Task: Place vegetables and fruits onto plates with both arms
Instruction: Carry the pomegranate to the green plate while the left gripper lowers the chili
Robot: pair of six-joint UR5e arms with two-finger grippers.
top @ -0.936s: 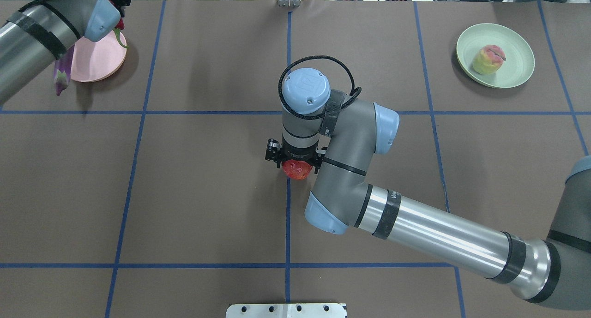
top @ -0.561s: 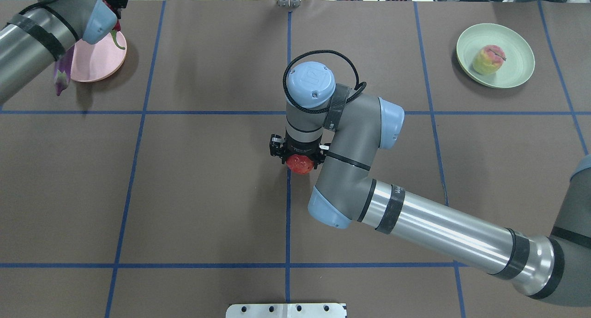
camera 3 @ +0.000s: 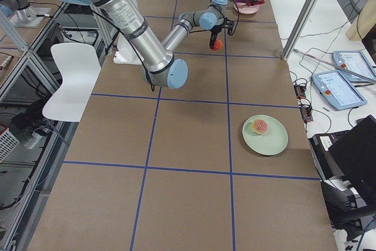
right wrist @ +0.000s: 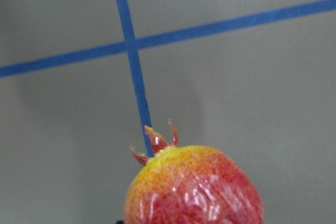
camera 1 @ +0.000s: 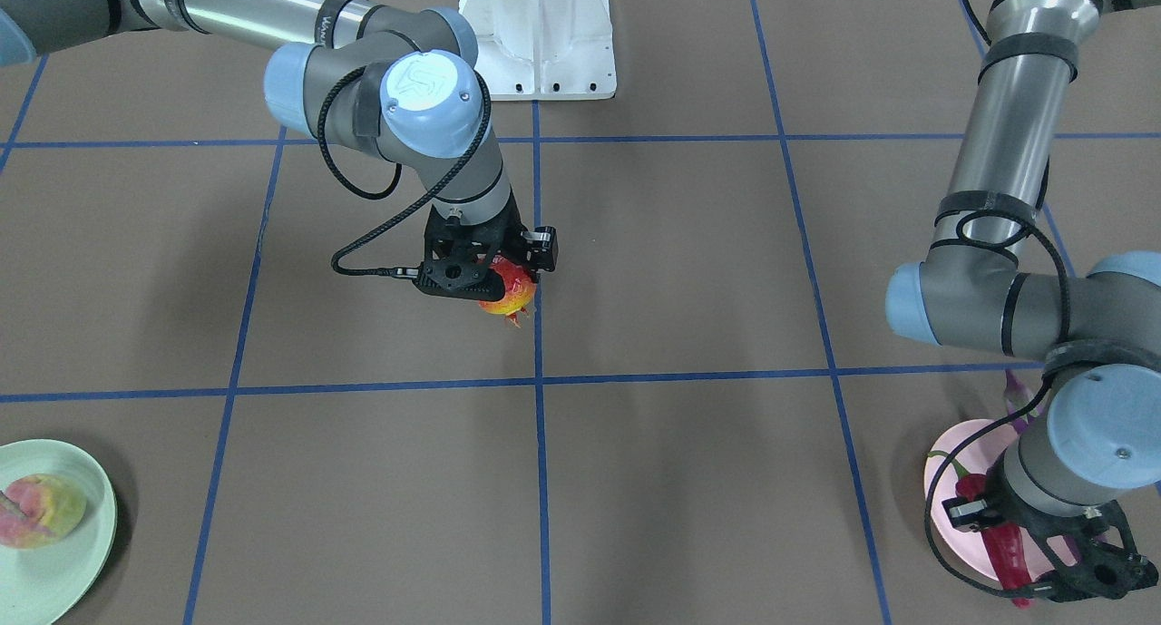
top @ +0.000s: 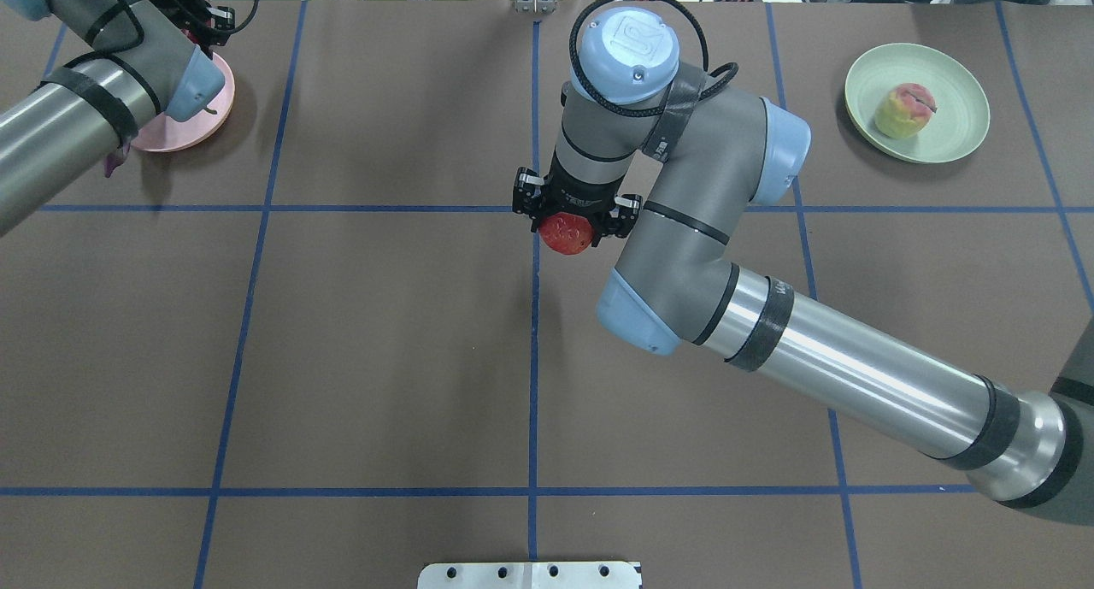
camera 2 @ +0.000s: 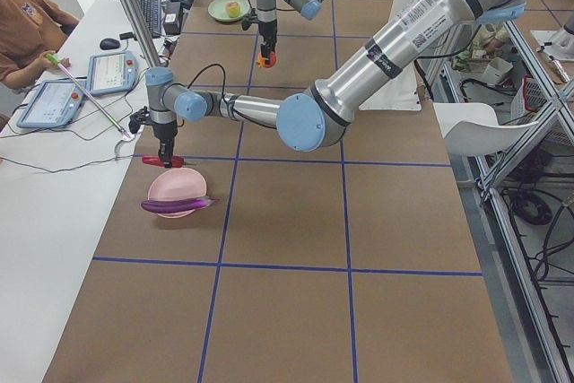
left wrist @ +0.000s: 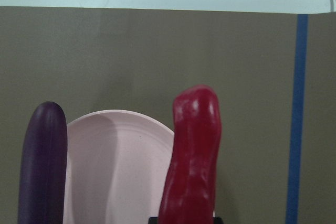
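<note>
My right gripper point(top: 567, 226) is shut on the red-orange pomegranate point(camera 1: 508, 292) and holds it above the table's middle, over a blue tape line. My left gripper point(camera 1: 996, 527) is shut on the red chili pepper point(camera 1: 1005, 545), which hangs over the pink plate point(camera 1: 945, 469) at the far left. The purple eggplant point(camera 2: 178, 206) lies across that plate's near rim, and shows beside the chili in the left wrist view point(left wrist: 42, 166). The peach point(top: 904, 110) sits on the mint green plate point(top: 959, 136) at the far right. In the overhead view the left arm hides most of the pink plate point(top: 158, 136).
The brown table is marked by blue tape lines point(top: 533, 384). The white base block point(camera 1: 540, 40) stands at the robot's side. An operator and tablets point(camera 2: 54, 100) are beyond the table's far edge.
My right arm has carried the pomegranate away from the robot, up the centre line. My left arm has shifted over the pink plate with the chili, hiding more of the plate.
</note>
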